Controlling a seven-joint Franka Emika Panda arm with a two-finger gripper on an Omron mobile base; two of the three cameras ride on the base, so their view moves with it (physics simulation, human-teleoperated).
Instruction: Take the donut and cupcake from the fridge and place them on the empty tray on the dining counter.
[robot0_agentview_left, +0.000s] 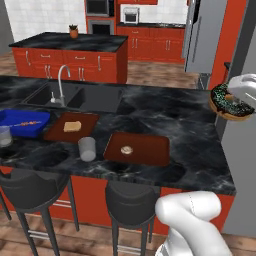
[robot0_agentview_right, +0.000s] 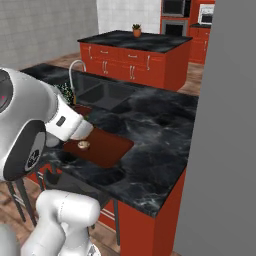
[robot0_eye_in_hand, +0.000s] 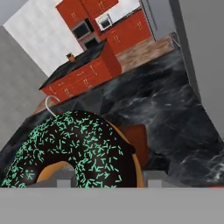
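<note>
The hand (robot0_agentview_left: 239, 95) grasps the donut (robot0_agentview_left: 231, 102), carrying it in the air past the right end of the bench (robot0_agentview_left: 165, 112), well apart from the tray (robot0_agentview_left: 145, 147). The cupcake (robot0_agentview_left: 126, 149) already sits on that tray, so the donut likely goes beside it.

black marble dining counter (robot0_agentview_left: 165, 117), tray (robot0_agentview_left: 150, 150) with cupcake (robot0_agentview_left: 126, 149), bread tray (robot0_agentview_left: 62, 131), blue tray (robot0_agentview_left: 20, 120), cup (robot0_agentview_left: 87, 148)

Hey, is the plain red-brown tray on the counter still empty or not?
Not empty: the cupcake already sits on the tray; the donut is held above the counter.
</note>
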